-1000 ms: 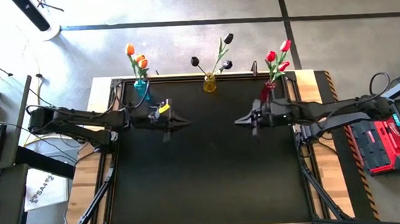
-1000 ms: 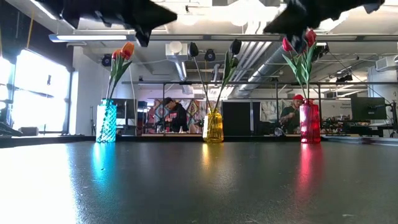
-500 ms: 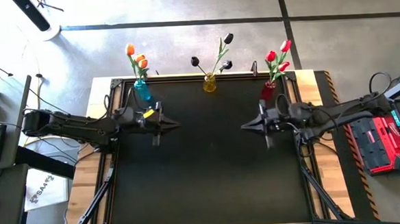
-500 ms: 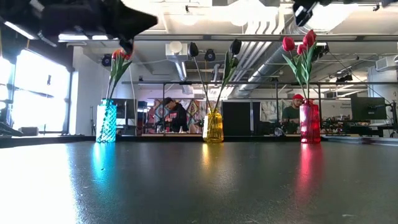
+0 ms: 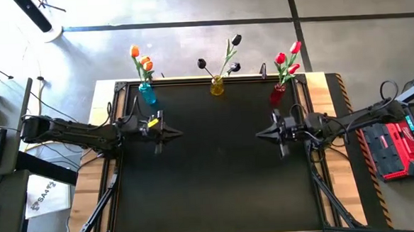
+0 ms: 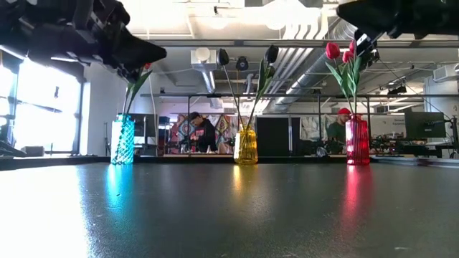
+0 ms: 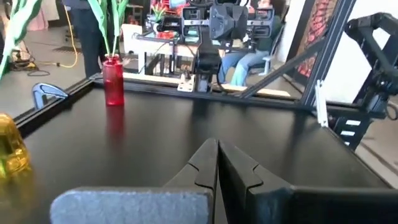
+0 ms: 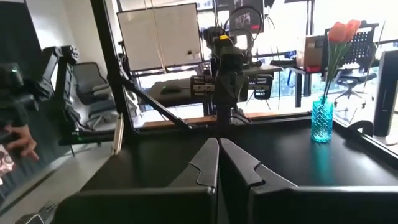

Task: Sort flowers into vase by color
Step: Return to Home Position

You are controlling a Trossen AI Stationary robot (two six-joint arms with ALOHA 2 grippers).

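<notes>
Dark on dark: found the left gripper (image 5: 175, 134) hanging over the black table (image 5: 218, 190), fingers (image 7: 202, 168) pressed together tip to tip, clamped on nothing and off the tabletop. Confirmed by the left wrist view: two pointed fingers closed along one seam. Found the right gripper (image 5: 260, 134) likewise above the table, its fingers (image 8: 202, 165) shut flush against each other, gripping nothing. Placed the two tip toward tip, well apart, with tabletop between.

Located the flowers, all standing in vases along the far edge, beyond both grippers:
- Beyond the left gripper, near its wrist: blue vase (image 5: 148, 95) with three orange flowers (image 5: 143, 61).
- Beyond the right gripper, close to its wrist: red vase (image 5: 277, 94) with three red flowers (image 5: 287, 60).
- Between those, about midway across from both tips: yellow vase (image 5: 217, 86) with three black flowers (image 5: 233, 52).

Found all three vases upright, stems fanning out from the necks. No contact between either gripper and any vase.

In the low view, found both grippers high at the top edge, the left one's tip overlapping the orange heads.

Seen past the left fingers: the red vase and the facing right arm (image 7: 208, 56), with a seated person (image 7: 249, 59) behind. Seen past the right fingers: the blue vase and the left arm (image 8: 227, 62), plus a hand (image 8: 13, 144) at the frame's edge.
</notes>
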